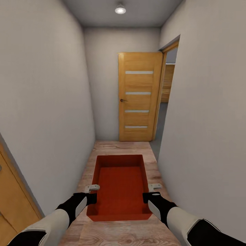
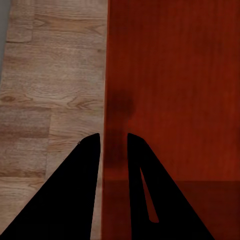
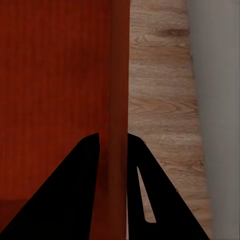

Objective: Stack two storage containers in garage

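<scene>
In narrow hallway, I've got container [image 1: 120,186] carried out front, left gripper [image 1: 91,193] and right gripper [image 1: 152,192] each clamped on side wall, keeps it level heading for open door [image 1: 140,97].

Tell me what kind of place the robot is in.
Probably a narrow indoor hallway: plain grey-white walls close on both sides, a strip of light wood plank floor, and an open honey-coloured wooden door at the far end.

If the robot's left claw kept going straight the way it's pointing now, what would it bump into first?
The left gripper points down, its fingers astride a side wall of the orange-red rectangular open-top bin it carries. Going on, it would slide down that wall, one finger probably meeting the bin's bottom before the light wood plank floor; depth is unclear.
</scene>
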Motion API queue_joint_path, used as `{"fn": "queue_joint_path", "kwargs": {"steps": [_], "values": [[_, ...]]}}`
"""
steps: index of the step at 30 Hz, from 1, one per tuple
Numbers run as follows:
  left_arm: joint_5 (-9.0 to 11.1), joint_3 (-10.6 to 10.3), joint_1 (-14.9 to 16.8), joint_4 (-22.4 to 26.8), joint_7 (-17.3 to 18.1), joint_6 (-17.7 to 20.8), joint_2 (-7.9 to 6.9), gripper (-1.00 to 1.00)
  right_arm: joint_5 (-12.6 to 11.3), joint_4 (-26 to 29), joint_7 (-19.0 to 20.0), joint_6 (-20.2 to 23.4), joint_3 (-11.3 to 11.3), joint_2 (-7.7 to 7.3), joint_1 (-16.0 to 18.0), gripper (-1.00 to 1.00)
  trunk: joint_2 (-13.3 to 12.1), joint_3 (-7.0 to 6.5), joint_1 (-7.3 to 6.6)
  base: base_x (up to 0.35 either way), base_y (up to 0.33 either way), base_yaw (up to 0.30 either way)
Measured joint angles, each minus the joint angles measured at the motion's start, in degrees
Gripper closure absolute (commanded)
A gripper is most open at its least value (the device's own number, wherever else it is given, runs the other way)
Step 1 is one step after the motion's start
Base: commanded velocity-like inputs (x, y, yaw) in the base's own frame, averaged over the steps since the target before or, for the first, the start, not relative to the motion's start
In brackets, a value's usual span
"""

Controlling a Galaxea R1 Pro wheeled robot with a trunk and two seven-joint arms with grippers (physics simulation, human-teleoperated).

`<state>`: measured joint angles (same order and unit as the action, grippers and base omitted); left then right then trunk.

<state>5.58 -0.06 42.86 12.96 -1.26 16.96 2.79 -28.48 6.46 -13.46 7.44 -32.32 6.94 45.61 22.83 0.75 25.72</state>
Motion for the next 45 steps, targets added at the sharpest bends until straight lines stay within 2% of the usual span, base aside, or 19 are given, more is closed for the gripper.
{"fn": "queue_joint_path", "kwargs": {"steps": [21, 30, 45], "values": [[0.0, 0.0, 0.0, 0.0, 0.0, -0.1, 0.0, 1.0, 0.0, 0.0, 0.0, -0.1, 0.0, 0.0, 0.0, 1.0, 0.0, 0.0, 0.0, 0.323, 0.063, -0.001], [-0.1, 0.0, 0.0, 0.0, 0.0, -0.1, 0.01, 1.0, 0.0, 0.0, 0.0, -0.1, 0.0, 0.0, 0.0, 1.0, 0.0, 0.0, 0.0, 0.323, 0.071, -0.148], [-0.1, 0.1, 0.0, 0.0, 0.0, -0.1, 0.0, 1.0, 0.0, 0.0, 0.0, -0.1, 0.0, 0.01, 0.0, 1.0, 0.0, 0.0, 0.0, 0.323, 0.071, -0.01]]}}
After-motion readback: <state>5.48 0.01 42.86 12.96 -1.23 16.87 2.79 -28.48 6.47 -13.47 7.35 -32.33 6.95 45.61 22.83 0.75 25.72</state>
